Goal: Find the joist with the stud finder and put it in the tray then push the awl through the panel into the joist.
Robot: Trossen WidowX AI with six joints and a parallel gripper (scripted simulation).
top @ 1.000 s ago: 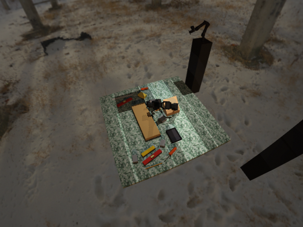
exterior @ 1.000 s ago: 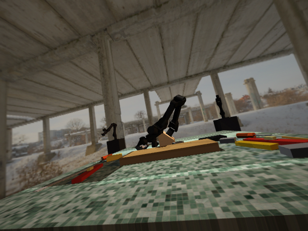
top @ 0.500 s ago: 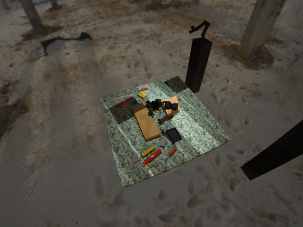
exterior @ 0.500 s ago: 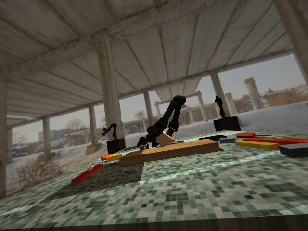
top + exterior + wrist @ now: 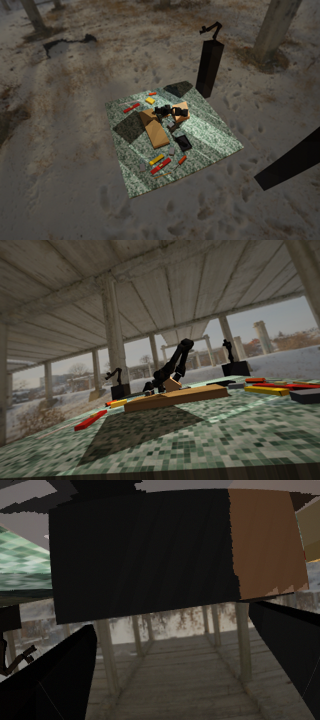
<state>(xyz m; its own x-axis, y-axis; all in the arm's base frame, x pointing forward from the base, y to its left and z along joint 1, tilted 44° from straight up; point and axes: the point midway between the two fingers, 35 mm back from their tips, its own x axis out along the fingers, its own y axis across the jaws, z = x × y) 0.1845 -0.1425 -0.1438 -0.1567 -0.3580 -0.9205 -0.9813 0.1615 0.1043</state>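
Black fingers, spread wide, pinching nothing. Gripper low by the far end of the panel; contact unclear. In wrist view, big dark block at 12 o'clock, brown at its right end; identity unclear. Stud finder: cannot tell which piece.

Rest by top view, clock centred on gripper. At 3, wood block, partly under the arm. At 4, grey block, near. At 5, black tray, then awl, lying flat, orange handle, well apart from gripper. At 6, yellow bar just beside red level. At 11, yellow block. At 10, second red level.
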